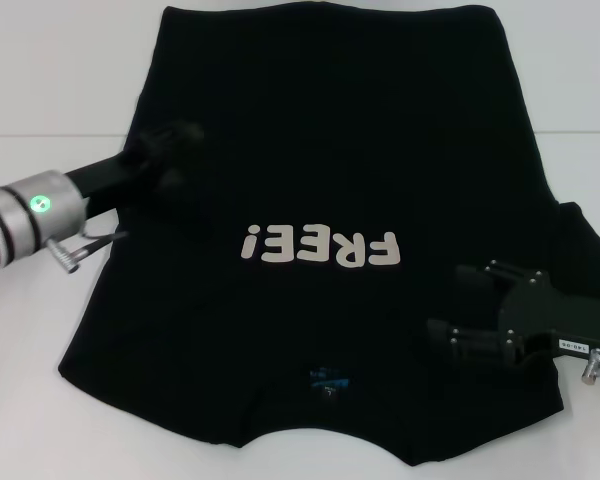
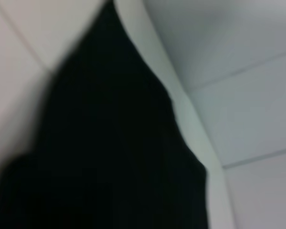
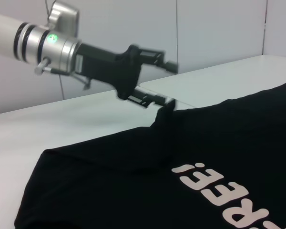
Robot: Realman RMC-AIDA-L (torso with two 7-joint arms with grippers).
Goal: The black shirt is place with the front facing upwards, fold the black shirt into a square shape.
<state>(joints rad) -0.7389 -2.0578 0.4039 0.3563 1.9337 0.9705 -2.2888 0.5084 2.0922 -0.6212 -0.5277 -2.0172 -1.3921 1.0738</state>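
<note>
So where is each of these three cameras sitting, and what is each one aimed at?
Head view: from the robot's head, looking down at the black shirt on the white table; left gripper and right gripper both show, over the shirt.
Left wrist view: on the left arm, close over black cloth and the table edge; no part of the robot shows.
Right wrist view: on the right arm, looking low across the shirt toward the left gripper, open.
Head and right wrist views share the "FREE!" lettering and the left gripper.

The black shirt [image 1: 330, 150] lies spread on the worktop [image 1: 40, 380], neck label [image 1: 330, 381] at 6 o'clock, with the left gripper [image 1: 175, 155] over its 9 o'clock edge and the right gripper [image 1: 458, 305] at 4 o'clock.
</note>
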